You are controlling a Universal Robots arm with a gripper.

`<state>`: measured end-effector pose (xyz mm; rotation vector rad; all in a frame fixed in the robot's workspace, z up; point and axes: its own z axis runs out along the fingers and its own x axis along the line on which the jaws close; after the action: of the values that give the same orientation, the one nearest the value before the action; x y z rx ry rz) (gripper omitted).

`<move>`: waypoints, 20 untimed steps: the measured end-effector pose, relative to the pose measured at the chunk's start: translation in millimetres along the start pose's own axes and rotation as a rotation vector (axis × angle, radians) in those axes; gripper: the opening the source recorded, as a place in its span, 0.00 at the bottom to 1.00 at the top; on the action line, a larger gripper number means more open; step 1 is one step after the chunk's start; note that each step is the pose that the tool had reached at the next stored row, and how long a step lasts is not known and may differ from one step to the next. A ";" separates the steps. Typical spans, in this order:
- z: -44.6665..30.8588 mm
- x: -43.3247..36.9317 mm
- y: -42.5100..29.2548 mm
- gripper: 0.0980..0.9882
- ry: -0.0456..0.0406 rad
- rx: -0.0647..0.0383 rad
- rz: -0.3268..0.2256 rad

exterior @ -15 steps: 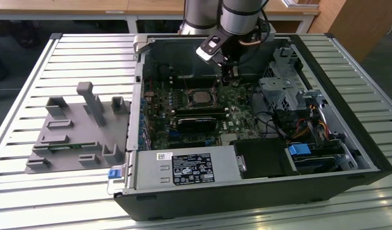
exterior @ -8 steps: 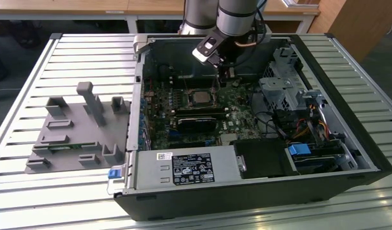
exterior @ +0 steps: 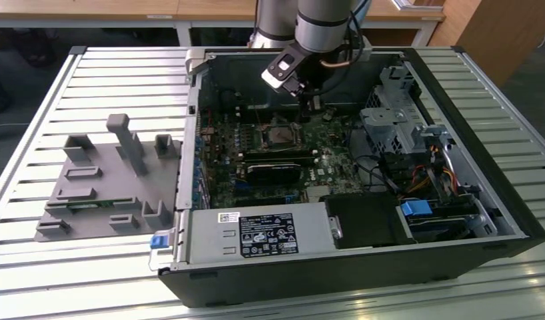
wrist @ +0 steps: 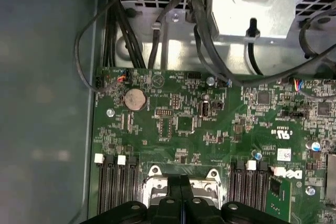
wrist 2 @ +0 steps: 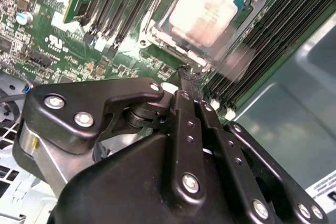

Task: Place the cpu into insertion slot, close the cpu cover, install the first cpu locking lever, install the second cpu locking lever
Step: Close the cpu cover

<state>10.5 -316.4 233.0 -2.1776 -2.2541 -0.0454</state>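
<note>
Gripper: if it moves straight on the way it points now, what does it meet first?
Probably the silvery rim of the insertion slot, beside the cpu; the gripper tip hangs just off that edge. Depth is unclear, so this is a guess.

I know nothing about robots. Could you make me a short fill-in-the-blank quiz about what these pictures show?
1. The cpu lies ____ the insertion slot.
2. The gripper is just beside the slot, with its fingers ____.
3. In the exterior view, the grey tray lies on the table to the ____ of the computer case.

Missing words: in; shut; left.
</note>
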 end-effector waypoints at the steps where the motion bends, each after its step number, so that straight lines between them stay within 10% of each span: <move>1: 0.4 0.0 -1.2 0.01 0.0000 0.000 0.000; 20: 12.1 0.6 -24.3 0.01 -0.0002 0.000 0.000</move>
<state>-13.6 -316.3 220.5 -2.1776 -2.2542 -0.0451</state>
